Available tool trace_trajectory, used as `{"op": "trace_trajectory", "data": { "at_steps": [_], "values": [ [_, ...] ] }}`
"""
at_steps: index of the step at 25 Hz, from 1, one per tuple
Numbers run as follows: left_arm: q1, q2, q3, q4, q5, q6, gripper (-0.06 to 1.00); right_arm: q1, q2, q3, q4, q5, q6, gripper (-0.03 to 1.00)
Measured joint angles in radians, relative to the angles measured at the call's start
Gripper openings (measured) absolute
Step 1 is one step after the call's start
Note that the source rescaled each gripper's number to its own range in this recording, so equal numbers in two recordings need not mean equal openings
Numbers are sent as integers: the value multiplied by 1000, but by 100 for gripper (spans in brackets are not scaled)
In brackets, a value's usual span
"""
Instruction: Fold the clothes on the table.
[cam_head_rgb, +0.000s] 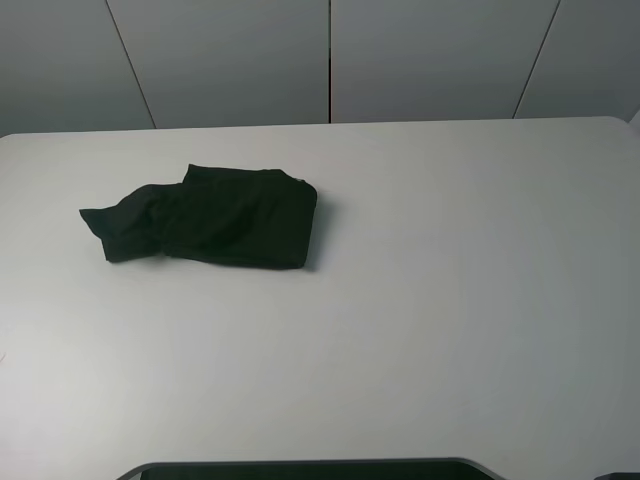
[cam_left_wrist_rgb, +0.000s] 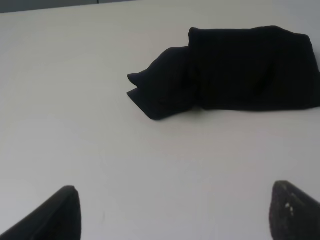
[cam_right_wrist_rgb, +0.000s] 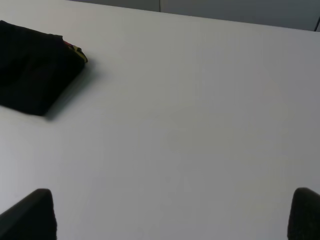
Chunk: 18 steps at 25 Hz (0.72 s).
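The black T-shirt (cam_head_rgb: 215, 218) lies folded into a compact bundle on the left half of the white table (cam_head_rgb: 450, 280), with one sleeve sticking out at its left end. It also shows in the left wrist view (cam_left_wrist_rgb: 235, 72) and in the right wrist view (cam_right_wrist_rgb: 35, 70), where a bit of red and yellow print peeks out at a corner. My left gripper (cam_left_wrist_rgb: 175, 212) is open and empty, held back from the shirt. My right gripper (cam_right_wrist_rgb: 172, 215) is open and empty over bare table. Neither gripper shows in the high view.
Grey wall panels (cam_head_rgb: 330, 60) run behind the table's far edge. A dark curved edge (cam_head_rgb: 300, 468) shows at the bottom of the high view, in front of the table.
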Motion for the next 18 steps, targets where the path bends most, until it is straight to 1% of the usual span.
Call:
{"op": "trace_trajectory", "data": {
  "at_steps": [5, 9, 11, 13, 18],
  "values": [
    [0, -2, 38, -2, -9, 0, 99, 0, -39, 33, -2, -31, -4, 100],
    [0, -2, 54, -8, -74, 0, 99, 0, -48, 49, -5, -68, -5, 100],
    [0, -2, 75, -32, -112, 4, 99, 0, -48, 50, -5, -70, -5, 100],
    [0, -2, 86, -58, -127, 21, 99, 0, -48, 50, -5, -74, -5, 100],
    [0, -2, 89, -58, -136, 29, 99, 0, -48, 50, -5, -74, -5, 100]
  ]
}}
